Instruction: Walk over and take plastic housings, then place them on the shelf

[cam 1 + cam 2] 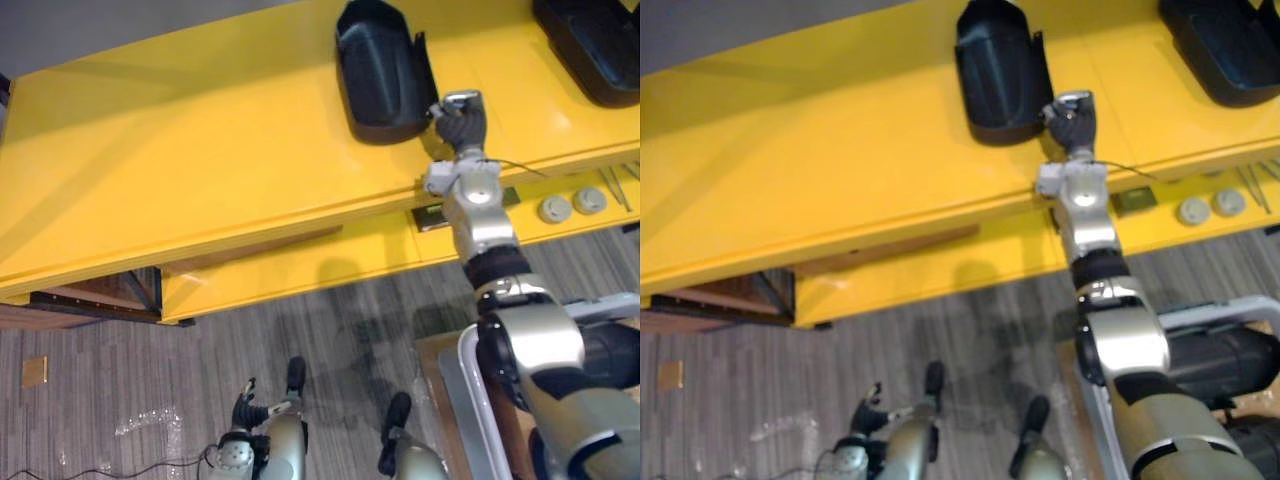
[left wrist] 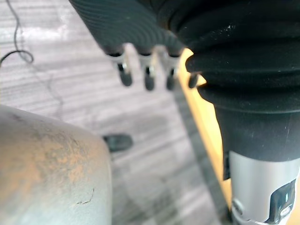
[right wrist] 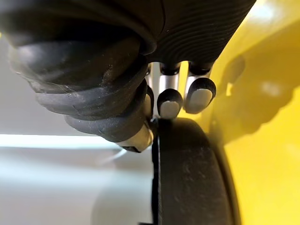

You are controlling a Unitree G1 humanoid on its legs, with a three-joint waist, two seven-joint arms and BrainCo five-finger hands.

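Right hand pinches with curled fingers the rim of the black plastic housing, lying near the front edge of the yellow desk. I think such a thin grip may slip, and the housing drops off this edge. Left hand hangs relaxed, empty.

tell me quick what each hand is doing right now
left hand: open, fingers relaxed, holding nothing.
right hand: shut on the rim of the black plastic housing lying on the yellow shelf.

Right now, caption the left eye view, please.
Right hand pinches the rim of a black plastic housing on the yellow shelf.
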